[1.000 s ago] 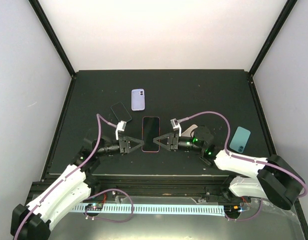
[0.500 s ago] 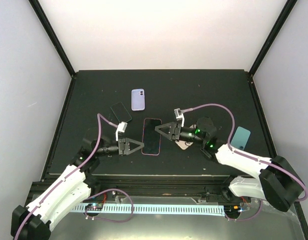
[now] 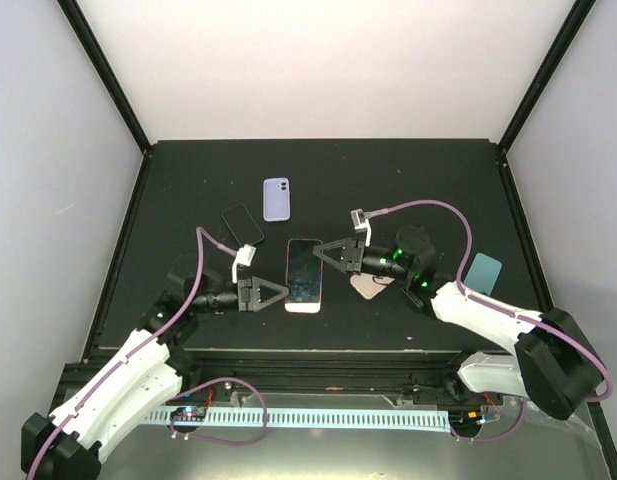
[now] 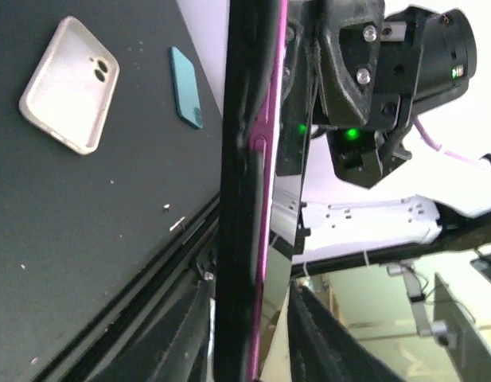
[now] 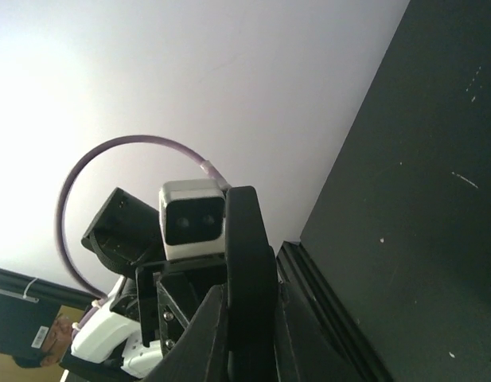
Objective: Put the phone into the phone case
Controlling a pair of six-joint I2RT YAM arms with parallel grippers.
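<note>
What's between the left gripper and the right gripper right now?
The phone, pink-rimmed, spans that gap in the top external view: left gripper grips its near-left edge, right gripper its far-right edge. A black phone case around it also lies between them.

Bright, even overhead light; wrist views perhaps slightly blurred up close.

Dark-screened, pink-edged phone (image 3: 304, 272), screen up, slightly tilted, aloft, gripped at both its long edges.

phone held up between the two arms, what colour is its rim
The phone has a pink-magenta rim, clearest in the left wrist view.
</note>
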